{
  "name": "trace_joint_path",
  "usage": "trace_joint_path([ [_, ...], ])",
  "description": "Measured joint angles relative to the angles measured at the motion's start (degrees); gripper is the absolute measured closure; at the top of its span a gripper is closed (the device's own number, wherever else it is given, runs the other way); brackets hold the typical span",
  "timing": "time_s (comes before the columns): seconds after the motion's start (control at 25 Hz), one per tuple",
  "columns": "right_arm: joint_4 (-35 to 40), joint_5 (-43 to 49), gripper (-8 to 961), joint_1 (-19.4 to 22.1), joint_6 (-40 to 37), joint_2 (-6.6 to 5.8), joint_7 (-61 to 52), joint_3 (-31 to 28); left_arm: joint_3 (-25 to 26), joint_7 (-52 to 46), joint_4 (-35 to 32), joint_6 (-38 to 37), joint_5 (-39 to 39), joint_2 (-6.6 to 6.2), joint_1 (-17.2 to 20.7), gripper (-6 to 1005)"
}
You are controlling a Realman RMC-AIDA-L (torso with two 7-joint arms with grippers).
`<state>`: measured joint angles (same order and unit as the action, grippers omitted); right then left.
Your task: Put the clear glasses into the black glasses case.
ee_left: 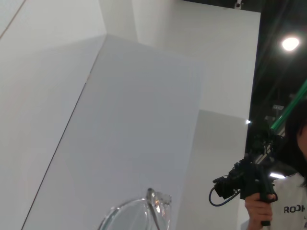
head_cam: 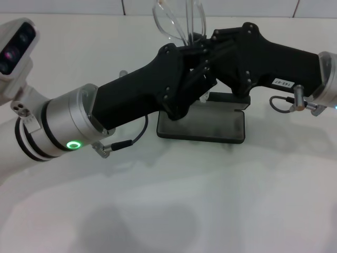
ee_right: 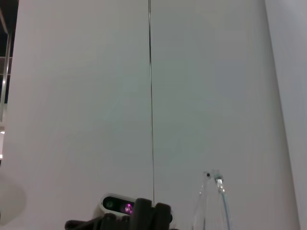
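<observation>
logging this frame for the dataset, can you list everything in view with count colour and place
clear plastic glasses: one, colourless, held up above the two grippers where they meet, over the case
rectangular matte black glasses case: one, black, lying on the table under the grippers; whether it is open cannot be told
white table: one, white, under everything
person with a black handheld camera: one, white shirt, far off in the left wrist view
left gripper: one, black, reaching in from the left, at the glasses
right gripper: one, black, reaching in from the right, meeting the left one
</observation>
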<state>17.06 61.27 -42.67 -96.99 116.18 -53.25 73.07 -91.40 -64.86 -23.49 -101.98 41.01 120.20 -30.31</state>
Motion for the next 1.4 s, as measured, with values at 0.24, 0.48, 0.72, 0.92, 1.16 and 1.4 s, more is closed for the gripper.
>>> trace_joint_path([
  [0.24, 0.00, -0.18, 878, -0.67, 0.49, 0.00, -0.27, 1.69, 0.00, 0.05, 0.11, 0.07, 0.00, -0.03, 0.15, 952],
  [0.48, 0.00, -0.82, 878, -0.55, 0.61, 0.00, -0.28, 1.90, -0.21, 0.08, 0.11, 0.00, 0.11, -0.10, 0.18, 952],
  [0.72, 0.60, -1.50, 877, 1.05, 0.77, -0.04, -0.28, 1.47, -0.17, 0.25, 0.11, -2.17, 1.10, -0.73, 1.61, 951],
  [0.92, 8.94, -0.04, 877, 5.77, 1.86, -0.58, -4.35, 2.03, 0.49, 1.55, -0.49, -7.33, 1.92, -3.84, 4.79, 951],
  [1.16, 41.68, 18.73, 877, 17.50, 9.94, -0.41, -23.41, 5.71, 6.84, 1.46, -0.62, -12.01, 2.08, -6.86, 9.31, 952],
  [1.4, 73.98, 47.06, 877, 24.01, 24.19, -0.39, -47.01, 19.43, 11.55, 1.25, -0.69, -12.62, 2.16, -7.67, 11.51, 952],
])
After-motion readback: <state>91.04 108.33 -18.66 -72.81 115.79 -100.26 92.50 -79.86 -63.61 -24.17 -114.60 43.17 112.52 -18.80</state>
